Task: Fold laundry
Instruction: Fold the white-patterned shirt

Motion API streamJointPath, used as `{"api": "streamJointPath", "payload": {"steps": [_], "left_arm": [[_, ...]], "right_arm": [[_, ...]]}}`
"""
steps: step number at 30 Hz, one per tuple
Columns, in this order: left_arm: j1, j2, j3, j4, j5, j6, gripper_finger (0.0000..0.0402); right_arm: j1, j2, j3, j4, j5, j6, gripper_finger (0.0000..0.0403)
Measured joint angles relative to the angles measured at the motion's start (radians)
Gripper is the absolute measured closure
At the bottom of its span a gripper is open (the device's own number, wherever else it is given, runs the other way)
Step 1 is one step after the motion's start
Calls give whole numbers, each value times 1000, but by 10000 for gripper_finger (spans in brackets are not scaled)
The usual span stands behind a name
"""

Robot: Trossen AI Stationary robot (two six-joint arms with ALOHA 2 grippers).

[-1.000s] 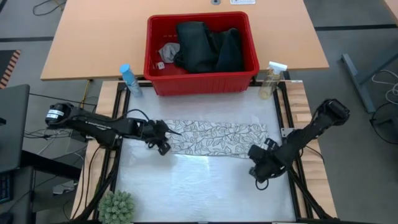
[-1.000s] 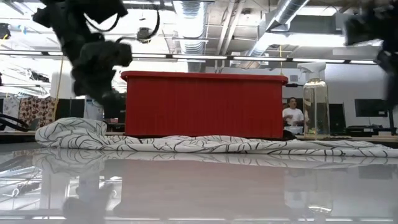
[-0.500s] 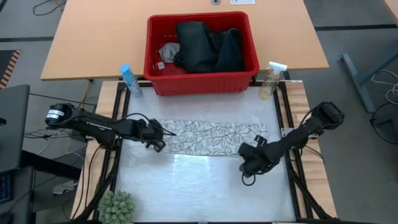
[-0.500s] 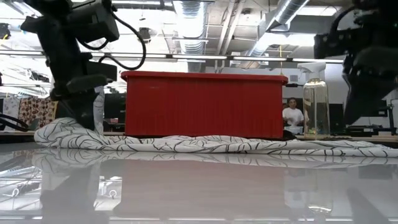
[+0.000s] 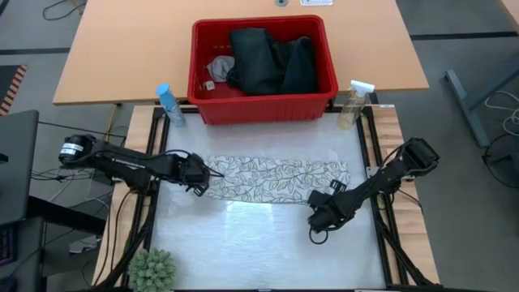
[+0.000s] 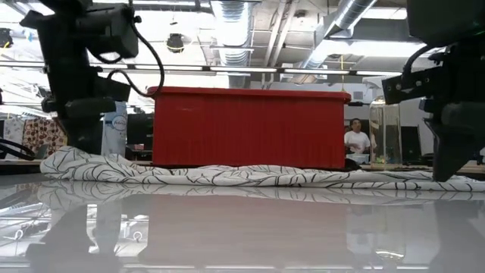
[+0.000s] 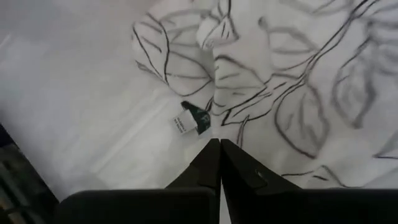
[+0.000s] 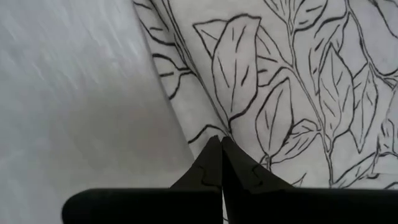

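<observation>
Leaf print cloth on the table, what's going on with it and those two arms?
The leaf print cloth lies spread in a long strip on the table. The left claw is shut at its left end; the right claw is shut at its near right edge. Neither visibly holds any cloth. The jeans and a small grey cloth wait in the red basket behind.

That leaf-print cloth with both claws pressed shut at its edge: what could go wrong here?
Both the left gripper and the right gripper are shut over the leaf-print cloth, so they might slide over the fabric rather than pinch it. The shiny table looks slippery, so the cloth could bunch instead of folding neatly.
</observation>
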Motion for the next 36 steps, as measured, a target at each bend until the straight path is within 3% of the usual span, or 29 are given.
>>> {"api": "streamJointPath", "payload": {"steps": [6, 13, 18, 21, 24, 29, 33, 36], "left_arm": [[0, -102, 48, 17, -18, -37, 401], [-10, -235, 4, 385, 19, -54, 401], [-9, -206, -63, 804, 41, -38, 401], [-8, -148, -65, 952, 46, -27, 401], [-7, -76, -65, 1070, 71, -28, 401], [-8, 57, -63, 1279, 138, -49, 401], [-7, 178, -7, 1403, 198, -64, 390], [-8, 265, 67, 1479, 275, -14, 367]], "right_arm": [[-8, -3, 0, 12, -8, 0, 383], [-26, -47, 0, 120, -13, 1, 383], [-59, -162, 0, 136, -14, 91, 383], [-73, -250, 0, 39, -31, 257, 380], [-67, -306, 0, -96, -48, 293, 368], [-29, -347, 0, -233, -140, 257, 316], [-40, -374, 0, -260, -223, 399, 239], [-40, -390, 0, -325, -199, 576, 169]]}}
